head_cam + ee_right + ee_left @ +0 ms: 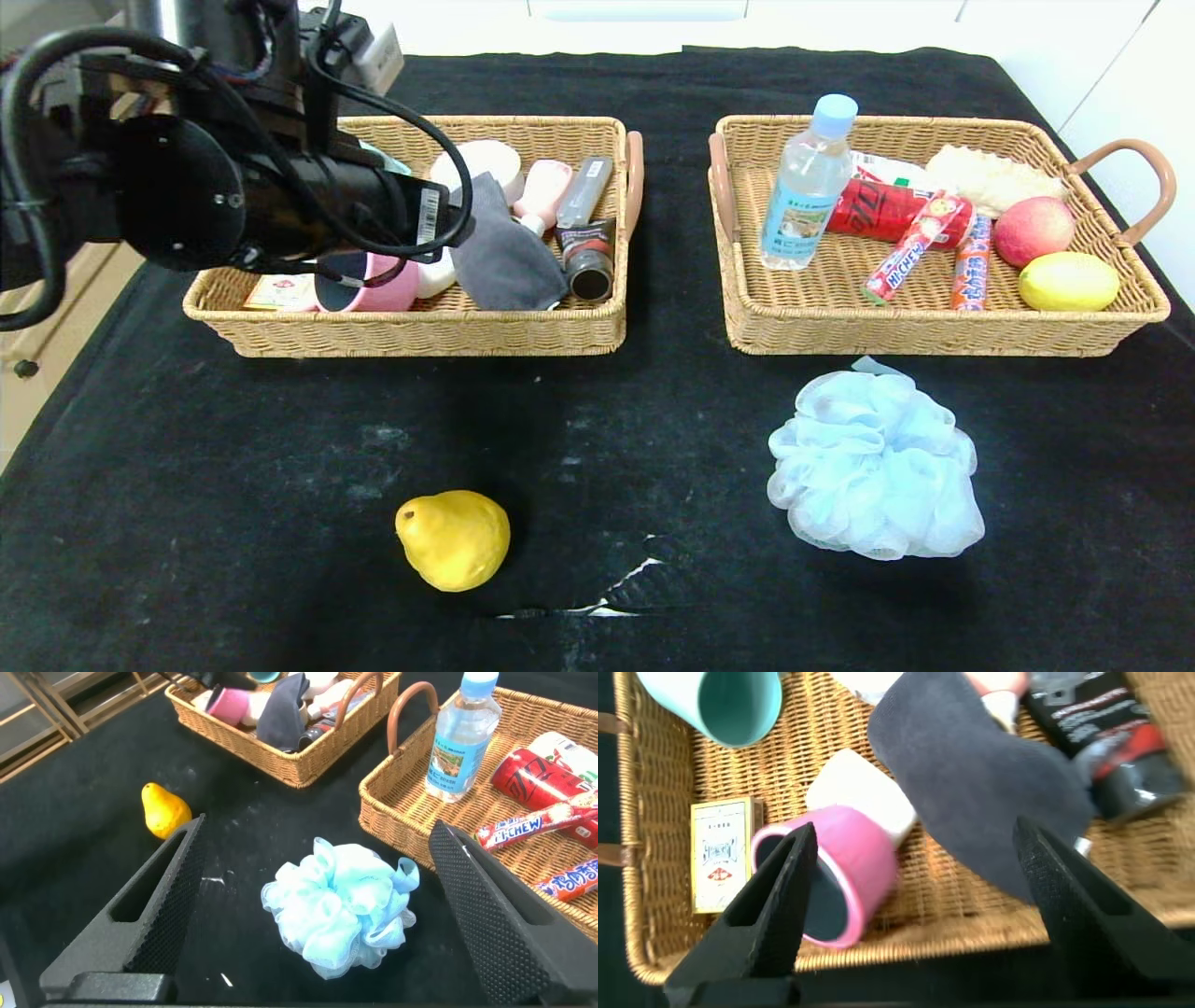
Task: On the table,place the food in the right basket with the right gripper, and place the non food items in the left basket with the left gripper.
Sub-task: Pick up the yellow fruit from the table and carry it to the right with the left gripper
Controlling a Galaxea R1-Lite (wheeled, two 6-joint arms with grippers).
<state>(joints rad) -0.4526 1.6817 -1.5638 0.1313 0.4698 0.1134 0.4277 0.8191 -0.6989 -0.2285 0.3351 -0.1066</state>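
My left gripper (913, 831) is open over the left basket (420, 331), empty; its left finger is above the pink pot (845, 868) lying on its side beside the white soap bar (864, 793). In the head view the left arm (280, 196) hides the gripper. My right gripper (318, 826) is open and empty above the pale blue mesh puff (341, 905), which lies on the table (233, 467) in front of the right basket (915, 331). The yellow pear (453, 539) lies on the cloth at the front. The bottle (808, 187) and Hi-Chew stick (971, 261) are in the right basket.
The left basket also holds a teal cup (738, 705), a grey cloth (504, 252), a dark tube (586, 252) and a small card box (724, 854). The right basket also holds a lemon (1069, 280), an apple (1032, 231) and a red packet (873, 207). A white tear (607, 597) marks the cloth.
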